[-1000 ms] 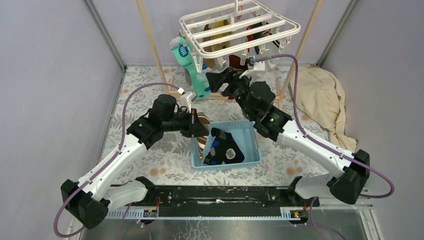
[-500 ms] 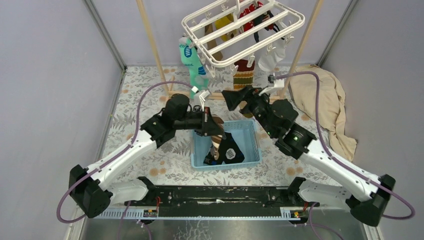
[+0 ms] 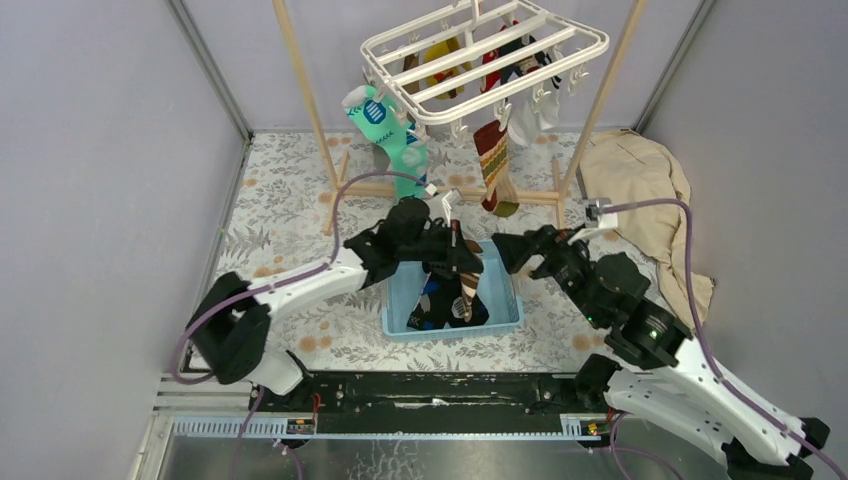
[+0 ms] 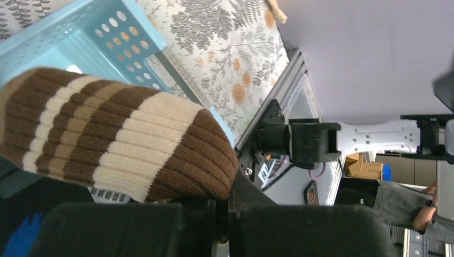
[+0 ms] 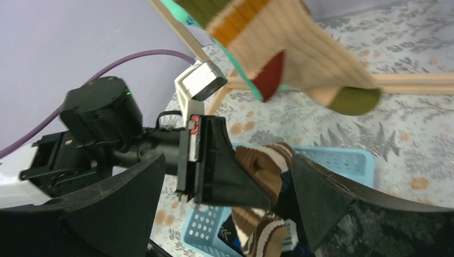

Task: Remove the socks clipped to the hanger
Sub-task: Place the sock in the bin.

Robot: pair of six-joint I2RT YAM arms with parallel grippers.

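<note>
Now our left fingers [image 3: 462, 260] are clenched on the brown-striped sock [image 4: 118, 131], which hangs from them into the blue basket [image 3: 450, 330] near the middle of the worktop [image 3: 290, 210], above dark socks [image 3: 440, 300] lying inside. Our right fingers [image 3: 518, 252] stand released, holding nothing, just beside the basket's far right corner. Toward the far edge the white hanger [image 3: 520, 82] hangs overhead, with a teal sock [image 3: 395, 135], a red-and-olive striped sock [image 3: 494, 165] and others clipped beneath it.
</note>
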